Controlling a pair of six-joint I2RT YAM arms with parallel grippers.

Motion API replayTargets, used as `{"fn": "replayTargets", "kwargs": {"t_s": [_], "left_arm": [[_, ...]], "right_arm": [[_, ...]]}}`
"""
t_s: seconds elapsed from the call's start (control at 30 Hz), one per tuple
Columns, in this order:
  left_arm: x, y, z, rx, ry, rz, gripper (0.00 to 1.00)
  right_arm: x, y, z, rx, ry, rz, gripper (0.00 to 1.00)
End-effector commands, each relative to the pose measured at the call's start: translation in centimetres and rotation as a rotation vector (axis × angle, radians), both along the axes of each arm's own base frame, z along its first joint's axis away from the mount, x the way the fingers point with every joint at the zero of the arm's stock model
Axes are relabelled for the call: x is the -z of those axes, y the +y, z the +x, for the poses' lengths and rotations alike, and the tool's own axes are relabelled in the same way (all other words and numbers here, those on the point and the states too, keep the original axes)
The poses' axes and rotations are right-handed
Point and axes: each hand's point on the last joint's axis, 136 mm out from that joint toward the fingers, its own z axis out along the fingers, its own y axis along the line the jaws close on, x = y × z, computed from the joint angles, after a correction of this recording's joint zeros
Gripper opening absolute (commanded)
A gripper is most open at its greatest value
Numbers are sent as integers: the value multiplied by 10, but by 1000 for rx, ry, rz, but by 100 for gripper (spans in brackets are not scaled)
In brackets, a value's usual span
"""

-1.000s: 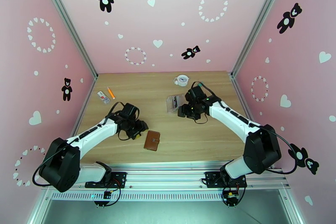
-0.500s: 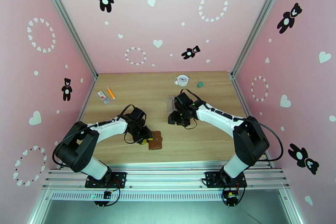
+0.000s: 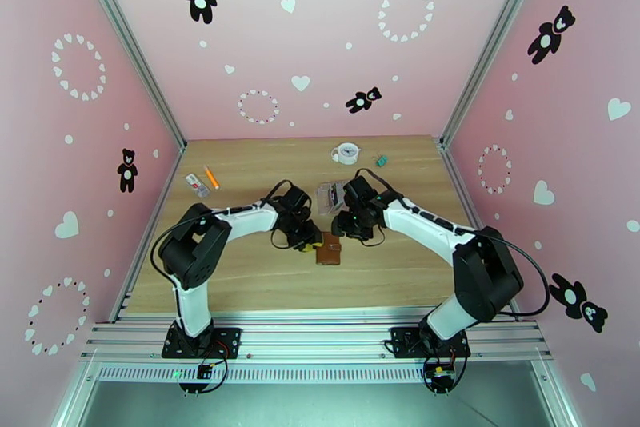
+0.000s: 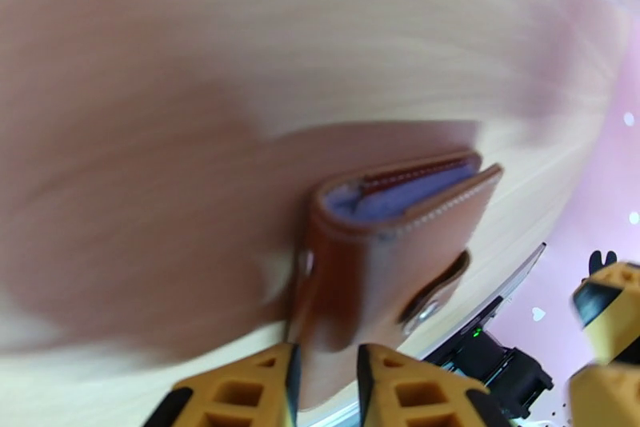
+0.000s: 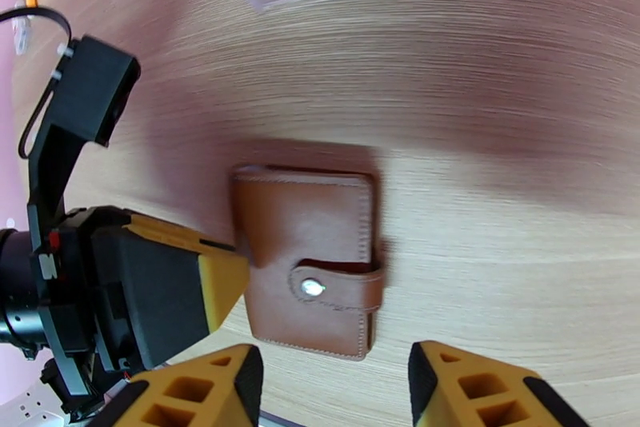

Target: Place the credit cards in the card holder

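The brown card holder [image 3: 328, 249] sits near the middle of the wooden table [image 3: 256, 285], folded shut with its snap strap done up. A thin pale blue-grey layer peeks out between its covers at one end. The left claw [image 4: 326, 365] is pinched on the card holder's edge, with a yellow finger on each side of the leather. The right claw [image 5: 336, 377] hangs just over the card holder with its two fingers wide apart. Just behind lies a clear plastic case [image 3: 330, 195], and an orange pen [image 3: 211, 177] lies far off by the left wall
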Motion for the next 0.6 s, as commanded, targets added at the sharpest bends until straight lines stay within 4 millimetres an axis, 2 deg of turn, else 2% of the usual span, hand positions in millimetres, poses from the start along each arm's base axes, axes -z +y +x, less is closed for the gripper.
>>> {"fn": "replayTargets", "kwargs": {"t_s": [0.0, 0.13, 0.23, 0.4, 0.57], "left_arm": [[-4, -9, -4, 33, -10, 4, 28], [-9, 2, -5, 0, -13, 4, 28], [-13, 7, -12, -9, -4, -7, 29], [-8, 12, -18, -20, 14, -15, 27], [0, 8, -14, -24, 14, -30, 26]], "right_arm": [[-5, -18, -7, 13, -3, -22, 52], [-9, -16, -7, -13, 1, -26, 49], [-3, -8, -10, -23, 34, -45, 47], [13, 12, -13, -33, 83, -83, 39], [37, 19, -16, -14, 161, -106, 33]]}}
